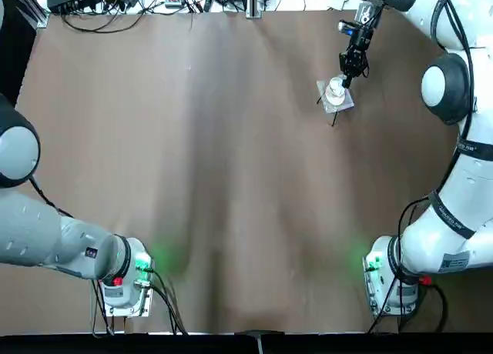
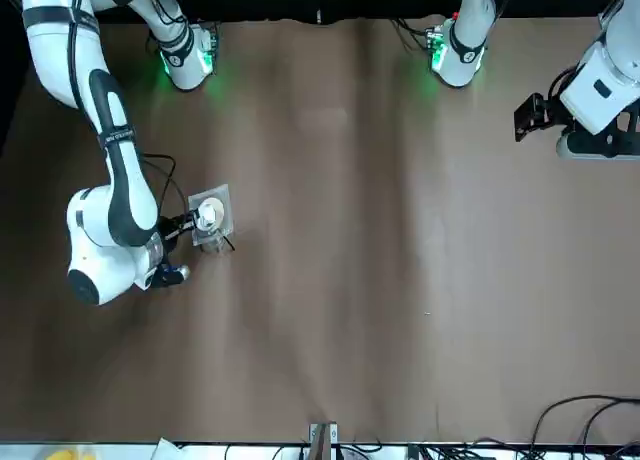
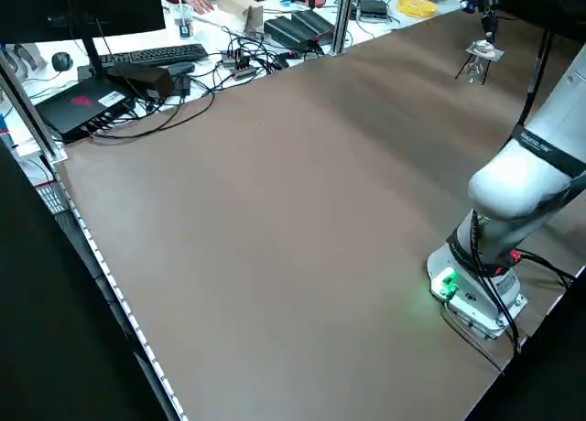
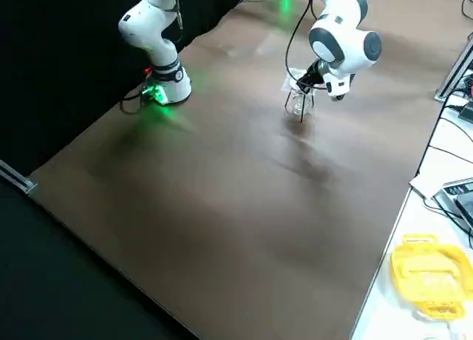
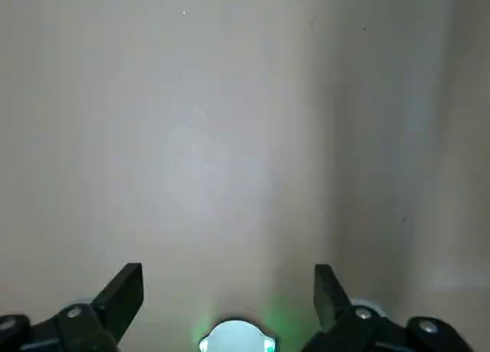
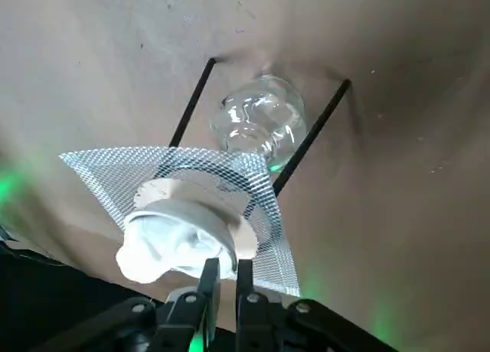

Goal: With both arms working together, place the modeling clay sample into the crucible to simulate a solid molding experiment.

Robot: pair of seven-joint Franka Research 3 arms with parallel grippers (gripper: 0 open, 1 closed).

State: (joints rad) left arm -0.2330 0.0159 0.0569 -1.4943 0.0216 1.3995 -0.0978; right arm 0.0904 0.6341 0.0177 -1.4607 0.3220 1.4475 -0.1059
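Top view: two white arms stand at the near edge of the brown desk (image 1: 231, 185). The right tool (image 1: 348, 71) reaches to the far right part of the desk and sits just beside one white crucible (image 1: 335, 88), which stands on one grey mesh mat (image 1: 344, 101). The rest of the desk is bare. The left arm folds off the left edge, its tool out of this view.

Front view: the right tool (image 2: 190, 225) touches the crucible (image 2: 209, 215) on the mesh mat (image 2: 222, 199) at the picture's left; wide bare desk stretches from there to the left tool (image 2: 527, 115) parked at the far right.

Left side view: the mat stand (image 3: 482, 53) is tiny, near the desk's far edge; no writing can be read.

Right side view: the stand (image 4: 298, 97) lies just under the right arm's wrist.

Left wrist view: the left tool (image 5: 228, 287) hangs released, its two fingers wide apart over bare desk.

Right wrist view: the right tool (image 6: 225, 269) is clenched, its two fingers nearly together on the rim of the crucible (image 6: 157, 241). The modeling clay sample (image 6: 184, 237) lies crumpled inside the cup. The mesh mat (image 6: 184, 172) rests on black legs (image 6: 191, 103), with one clear glass vessel (image 6: 259, 122) beneath.
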